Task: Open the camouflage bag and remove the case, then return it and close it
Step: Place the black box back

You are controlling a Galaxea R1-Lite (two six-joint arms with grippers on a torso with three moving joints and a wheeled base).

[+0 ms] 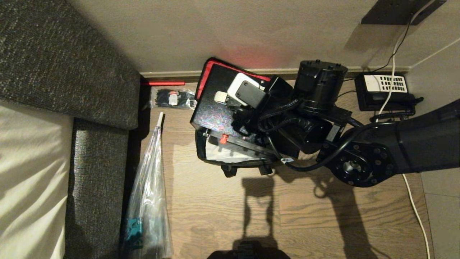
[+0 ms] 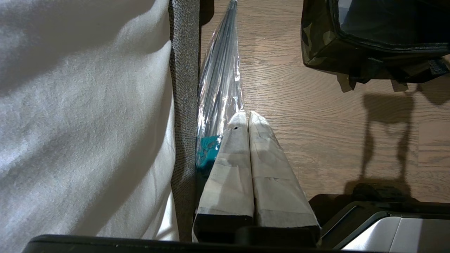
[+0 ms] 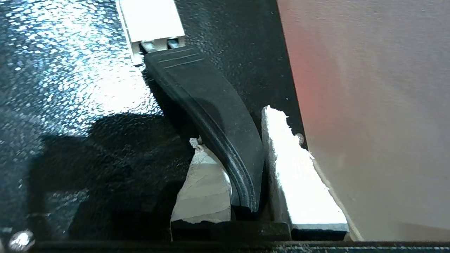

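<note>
My right tool (image 3: 246, 165) is clamped on the handle (image 3: 211, 116) of the case (image 1: 215, 108), which hangs tilted just above the open camouflage bag (image 1: 215, 158) beneath. It looks rigid and weighty; gripping the handle mid-span should limit swing. My left tool (image 2: 248, 119) idles, fingers together.

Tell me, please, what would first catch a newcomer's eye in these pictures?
The right gripper grips the case by its black handle, the case tilted over the open camouflage bag by the wall. The bag's red lid lining shows behind. The left gripper hangs shut beside a clear plastic umbrella.
</note>
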